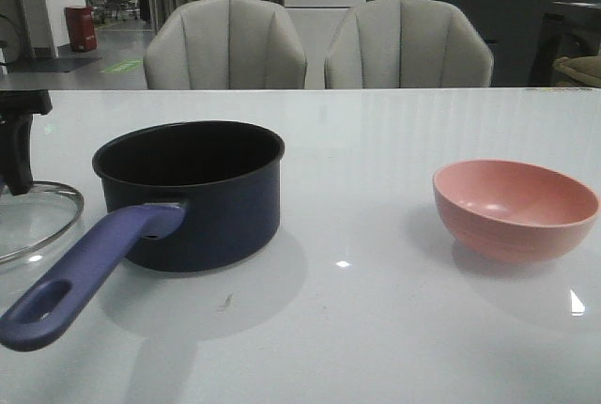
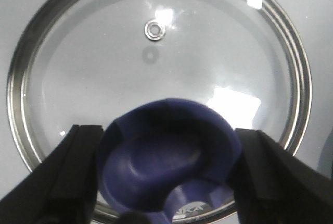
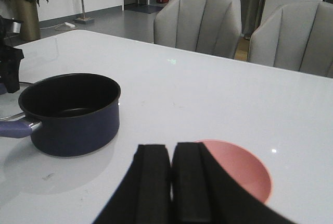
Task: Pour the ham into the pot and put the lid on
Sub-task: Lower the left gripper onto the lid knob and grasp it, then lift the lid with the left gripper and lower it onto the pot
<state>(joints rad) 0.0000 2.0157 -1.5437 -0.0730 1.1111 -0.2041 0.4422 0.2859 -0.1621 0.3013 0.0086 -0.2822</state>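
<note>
The pot [image 1: 192,193] is sitting left of centre on the white worktop [image 1: 376,329], its long purple-blue handle reaching toward the near left, and its black inside is looking empty from the front and from the right wrist view, though its floor is only partly showing. The salmon-pink bowl [image 1: 515,207] is resting well apart from it on the right side, and no ham is showing in it in either view of it, so whether the chunks are already poured I cannot tell. The lid [image 2: 156,67] is lying flat on the worktop at the far left edge of the front view, just beside the pot and clear of its rim, so the covering step is not yet done. The left end effector [image 2: 166,166] is hanging straight over the lid with its two black fingers [image 2: 78,172] bracketing the blue knob, one on each side; they are looking pressed to the knob's flanks, which reads as a clenched hold on the lid by its one graspable part, probably so it can be lifted level and carried over the pot. The right end effector [image 3: 171,182] is hovering near the bowl on the near right, its fingers drawn together with nothing between them, clenched empty; it is sitting back short of the bowl, a sensible standby out of the left arm's path.
</note>
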